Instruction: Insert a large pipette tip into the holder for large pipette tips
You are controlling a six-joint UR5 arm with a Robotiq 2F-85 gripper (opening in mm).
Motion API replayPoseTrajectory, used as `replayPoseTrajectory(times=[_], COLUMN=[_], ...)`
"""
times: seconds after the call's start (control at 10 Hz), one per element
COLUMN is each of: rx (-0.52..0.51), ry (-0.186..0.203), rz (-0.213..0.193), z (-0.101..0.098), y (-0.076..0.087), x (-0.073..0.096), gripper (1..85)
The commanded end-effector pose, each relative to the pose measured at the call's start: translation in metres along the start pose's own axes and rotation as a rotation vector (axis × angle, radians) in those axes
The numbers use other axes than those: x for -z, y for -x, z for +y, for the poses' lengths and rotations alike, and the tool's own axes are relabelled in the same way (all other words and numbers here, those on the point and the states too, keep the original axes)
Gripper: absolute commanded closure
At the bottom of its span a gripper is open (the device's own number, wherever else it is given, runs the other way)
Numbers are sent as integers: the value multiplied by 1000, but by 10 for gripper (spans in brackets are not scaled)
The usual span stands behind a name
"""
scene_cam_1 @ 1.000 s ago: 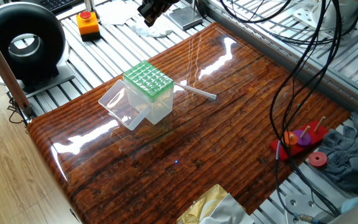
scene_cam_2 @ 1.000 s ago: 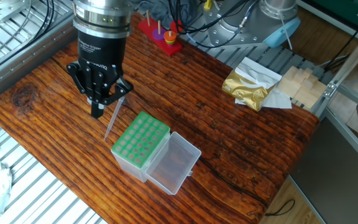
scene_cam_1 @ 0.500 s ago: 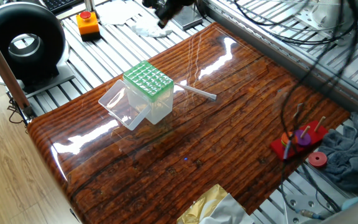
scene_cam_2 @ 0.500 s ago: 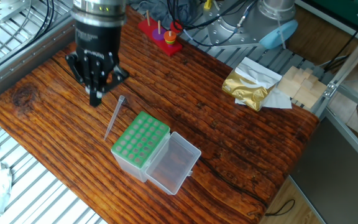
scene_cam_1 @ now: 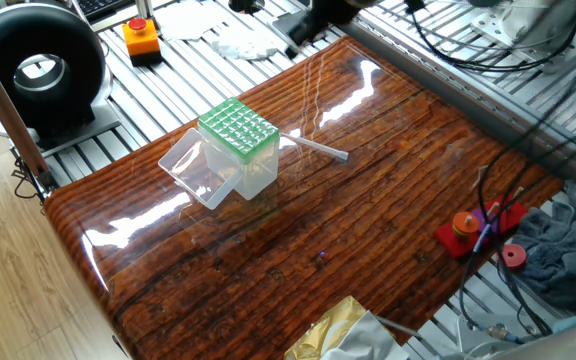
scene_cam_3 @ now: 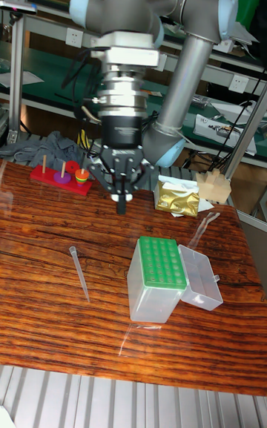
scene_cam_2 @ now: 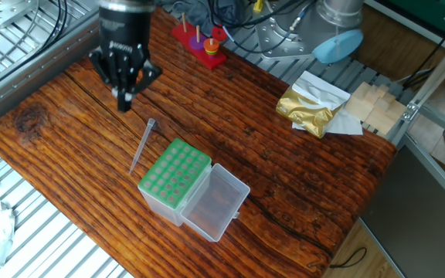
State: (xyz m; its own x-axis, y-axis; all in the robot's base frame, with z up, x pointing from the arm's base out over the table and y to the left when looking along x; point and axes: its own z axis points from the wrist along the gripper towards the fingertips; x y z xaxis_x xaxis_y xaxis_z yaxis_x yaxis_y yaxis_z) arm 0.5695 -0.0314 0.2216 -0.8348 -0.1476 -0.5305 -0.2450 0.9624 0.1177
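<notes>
The table (scene_cam_2: 300,177) is a glossy slab of dark, reddish-brown wood with a strong striped grain, catching white glare in one fixed view; the large pipette tip (scene_cam_2: 142,144) lies flat on it, a slim translucent whitish tube that tapers to a point, resting just beside the holder for large pipette tips (scene_cam_2: 174,179) without clearly touching it; in the tall fixed view the tip (scene_cam_3: 78,271) sits well to one side of the holder (scene_cam_3: 155,277), towards the table's near edge; the holder is a small clear plastic box with a matt green grid top pierced by rows of round holes, and its clear hinged lid (scene_cam_2: 216,202) is folded open and lying level beside it; the box stands around the middle of the table's width; the end effector (scene_cam_3: 121,196) is black, hanging from a ribbed metallic wrist on a grey, tubular arm, above the wood and apart from the tip; its two fingers look pressed together into a single dark point with nothing between them; near a far corner stands a red peg base (scene_cam_2: 196,40) with thin sticks and coloured discs; crumpled gold foil (scene_cam_2: 309,106) lies at another edge.
</notes>
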Motion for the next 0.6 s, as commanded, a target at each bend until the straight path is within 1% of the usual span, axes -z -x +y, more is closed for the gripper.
replayPoseTrajectory(times=[0.0, 0.2, 0.5], rx=[-9, -11, 4], ry=[19, 14, 14], rz=[-44, -52, -49], z=[-6, -8, -8], y=[-28, -42, -43], x=[11, 15, 15], gripper=[847, 847, 847])
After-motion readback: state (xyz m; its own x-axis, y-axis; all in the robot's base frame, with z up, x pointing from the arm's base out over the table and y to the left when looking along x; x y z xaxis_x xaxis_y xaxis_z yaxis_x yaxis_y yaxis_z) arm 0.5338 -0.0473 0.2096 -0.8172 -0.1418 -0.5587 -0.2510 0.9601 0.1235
